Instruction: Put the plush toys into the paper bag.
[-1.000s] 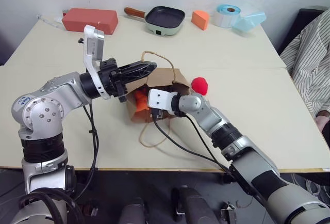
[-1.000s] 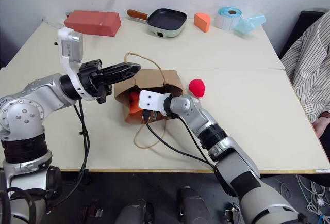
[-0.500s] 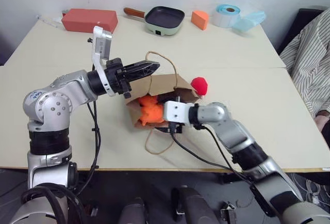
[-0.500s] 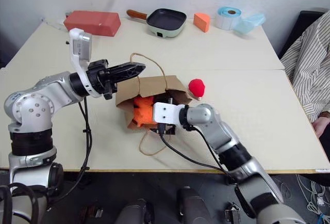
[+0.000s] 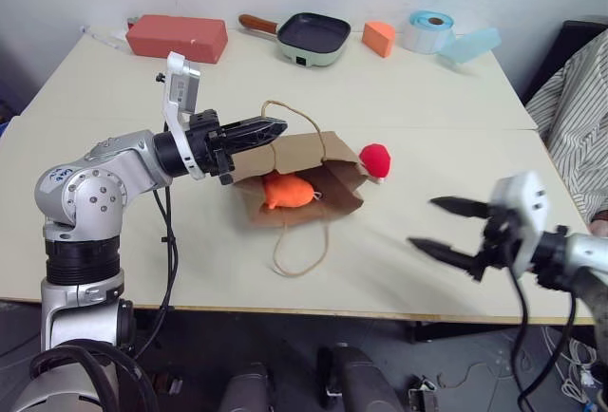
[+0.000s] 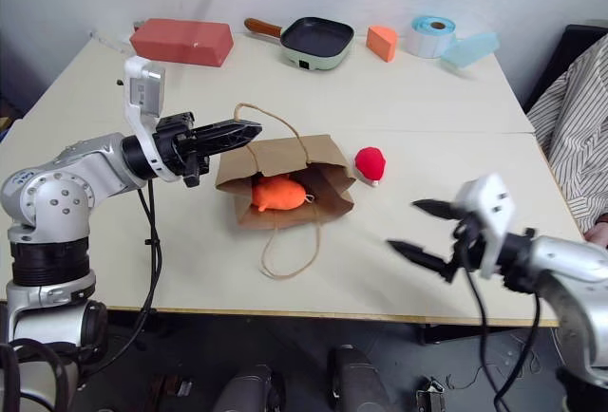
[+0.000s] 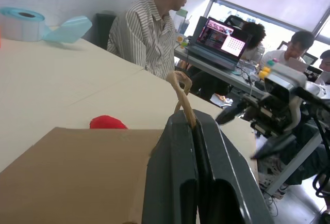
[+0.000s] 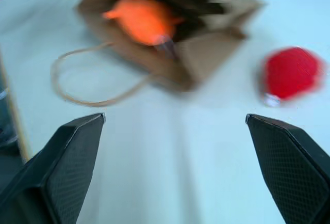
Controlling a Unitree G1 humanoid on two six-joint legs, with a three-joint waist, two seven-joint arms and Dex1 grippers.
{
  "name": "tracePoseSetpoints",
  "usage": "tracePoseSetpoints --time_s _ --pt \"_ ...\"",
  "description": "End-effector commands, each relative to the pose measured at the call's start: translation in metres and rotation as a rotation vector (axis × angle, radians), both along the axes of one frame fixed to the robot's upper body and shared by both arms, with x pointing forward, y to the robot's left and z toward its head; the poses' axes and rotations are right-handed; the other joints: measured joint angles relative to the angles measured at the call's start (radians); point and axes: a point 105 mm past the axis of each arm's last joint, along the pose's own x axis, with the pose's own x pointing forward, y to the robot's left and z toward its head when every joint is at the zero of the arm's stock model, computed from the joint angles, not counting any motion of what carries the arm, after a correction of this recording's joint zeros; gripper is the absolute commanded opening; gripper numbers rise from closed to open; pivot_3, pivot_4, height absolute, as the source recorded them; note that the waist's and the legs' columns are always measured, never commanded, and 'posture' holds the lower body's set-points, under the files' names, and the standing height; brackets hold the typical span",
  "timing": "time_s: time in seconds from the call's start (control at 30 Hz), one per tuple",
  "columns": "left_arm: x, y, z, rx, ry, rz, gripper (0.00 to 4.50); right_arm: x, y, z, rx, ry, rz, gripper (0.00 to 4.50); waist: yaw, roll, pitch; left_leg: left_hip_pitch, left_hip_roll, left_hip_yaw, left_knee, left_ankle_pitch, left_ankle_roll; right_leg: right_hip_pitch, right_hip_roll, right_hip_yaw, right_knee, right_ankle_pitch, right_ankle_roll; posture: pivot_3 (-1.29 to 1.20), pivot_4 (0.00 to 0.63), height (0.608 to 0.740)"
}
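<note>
The brown paper bag (image 5: 328,151) lies on its side in the middle of the table, mouth toward me. An orange plush toy (image 5: 291,191) rests inside the mouth. A round red plush toy (image 5: 374,158) sits on the table just right of the bag. My left gripper (image 5: 277,128) is shut on the bag's upper cord handle (image 7: 181,92), holding it up at the bag's left top edge. Out at the front right, well clear of the bag, my right gripper (image 5: 439,224) stands open and empty.
Along the far edge are a red box (image 5: 177,36), a green pan (image 5: 306,35), an orange wedge block (image 5: 379,38), a tape roll (image 5: 427,29) and its loose pale blue end (image 5: 469,46). A person in a striped shirt (image 5: 578,99) sits at the right. The lower handle loop (image 5: 302,258) lies toward the front edge.
My right gripper has let go of the orange toy in the bag mouth, opened, and swung back to the front right. The left gripper keeps its hold.
</note>
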Motion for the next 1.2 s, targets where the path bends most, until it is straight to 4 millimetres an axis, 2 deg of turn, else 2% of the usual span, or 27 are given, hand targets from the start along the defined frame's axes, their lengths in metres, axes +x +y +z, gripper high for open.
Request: tracePoseSetpoints --time_s 0.03,0.13,0.37,0.47,0.57,0.63,0.73,0.87,0.93,1.0,1.07,1.2 --pt "-0.008 0.000 0.007 0.001 -0.047 -0.013 0.00 0.028 -0.010 0.014 0.089 -0.032 -0.107 4.47 -0.008 0.000 0.000 0.001 0.000 0.001 0.000 0.000 -0.001 0.000 0.000 0.001 0.001 0.000 0.000 0.00 0.150 0.740" --pt "-0.007 0.001 0.007 0.003 -0.050 -0.003 0.00 0.065 0.001 0.012 0.114 -0.035 -0.173 4.47 -0.017 0.000 0.000 0.002 0.000 0.001 0.000 0.001 -0.002 0.000 0.001 0.001 0.003 0.000 0.000 0.00 0.150 0.740" --pt "-0.007 -0.002 0.007 0.011 -0.068 -0.007 0.00 0.147 0.054 -0.020 0.139 0.049 -0.243 4.47 -0.020 0.001 0.000 -0.001 0.000 0.002 0.001 0.002 -0.002 -0.004 0.000 0.002 0.006 0.000 0.000 0.00 0.150 0.740" --pt "-0.008 -0.003 0.007 0.011 -0.071 -0.008 0.00 0.169 0.062 -0.034 0.144 0.094 -0.316 4.47 -0.019 0.001 0.000 -0.002 0.000 0.002 0.000 0.002 -0.002 -0.005 0.000 0.001 0.006 0.000 0.000 0.00 0.150 0.740" --pt "-0.011 -0.003 0.006 0.010 -0.074 -0.007 0.00 0.182 0.074 -0.047 0.131 0.127 -0.337 4.47 -0.020 0.001 0.000 -0.003 0.000 0.001 0.000 0.002 -0.002 -0.005 0.000 0.001 0.006 0.000 0.000 0.00 0.150 0.740" --pt "-0.012 -0.003 0.005 0.010 -0.075 -0.004 0.00 0.187 0.079 -0.051 0.122 0.128 -0.336 3.90 -0.021 0.001 0.000 -0.003 0.000 0.001 0.000 0.002 -0.002 -0.005 0.000 0.001 0.006 0.000 0.000 0.00 0.150 0.740" --pt "-0.013 -0.002 0.004 0.010 -0.077 0.002 0.00 0.191 0.081 -0.046 0.131 0.100 -0.334 2.92 -0.026 0.001 0.000 -0.003 0.000 0.001 0.000 0.002 -0.002 -0.004 0.000 0.001 0.006 0.000 0.000 0.00 0.150 0.740" --pt "-0.013 -0.002 0.004 0.004 -0.077 0.007 0.00 0.188 0.069 -0.026 0.150 0.008 -0.331 1.61 -0.028 0.001 0.000 -0.003 0.001 0.001 0.000 0.002 -0.002 -0.004 0.000 0.001 0.007 0.000 0.000 0.00 0.150 0.740" --pt "-0.013 -0.004 0.004 0.002 -0.077 0.002 0.00 0.176 0.056 -0.011 0.151 -0.052 -0.306 1.07 -0.022 0.001 0.000 -0.003 0.001 0.001 0.000 0.002 -0.002 -0.004 0.000 0.001 0.007 0.000 0.000 0.00 0.150 0.740" --pt "-0.013 -0.006 0.005 0.000 -0.078 -0.004 0.00 0.152 0.043 0.006 0.163 -0.105 -0.264 0.74 -0.013 0.001 0.001 -0.004 0.001 0.000 0.000 0.002 -0.002 -0.005 0.000 0.001 0.006 0.000 0.000 0.00 0.150 0.740" --pt "-0.013 -0.006 0.006 -0.003 -0.078 -0.008 0.00 0.123 0.039 0.018 0.164 -0.135 -0.192 0.65 -0.002 0.001 0.001 -0.006 0.000 -0.004 -0.001 0.002 -0.001 -0.005 0.000 0.001 0.005 0.000 0.000 0.00 0.150 0.740" --pt "-0.012 -0.012 0.008 -0.009 -0.078 -0.033 0.00 0.041 0.064 0.024 0.191 -0.072 0.107 0.64 0.006 0.002 0.001 -0.006 0.001 -0.005 -0.002 0.001 -0.001 -0.004 0.001 0.001 0.001 0.000 0.000 0.00 0.150 0.740"
